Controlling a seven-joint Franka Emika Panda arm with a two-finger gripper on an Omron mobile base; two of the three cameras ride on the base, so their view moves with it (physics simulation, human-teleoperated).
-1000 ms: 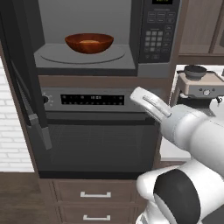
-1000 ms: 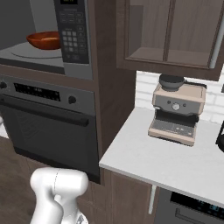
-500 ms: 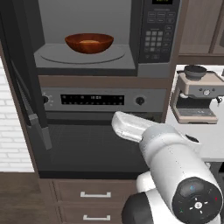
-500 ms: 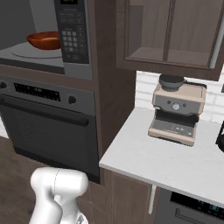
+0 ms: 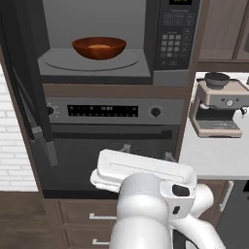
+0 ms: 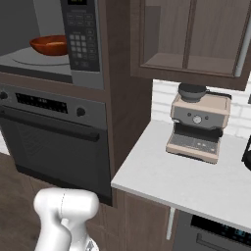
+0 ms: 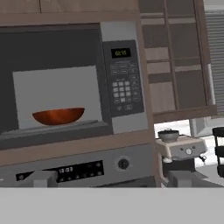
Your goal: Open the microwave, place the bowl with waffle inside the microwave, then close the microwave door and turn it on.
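Bowl (image 5: 99,48) with waffle (image 5: 98,46) sits on the turntable inside the microwave (image 5: 171,41). I hold the gripper (image 7: 112,178) spread and empty below it, since its door (image 5: 26,92) hangs open, needing closing.

cavity front: free | blocker: microwave door (image 5: 29,104) (swung left)

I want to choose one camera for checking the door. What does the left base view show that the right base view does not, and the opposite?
Left base view alone: the open microwave door swung out at the left, and the waffle lying in the bowl.
Right base view alone: the door handle of the upper cabinet, above the counter.
Both: the microwave with its keypad, the bowl inside, the oven and the coffee machine.
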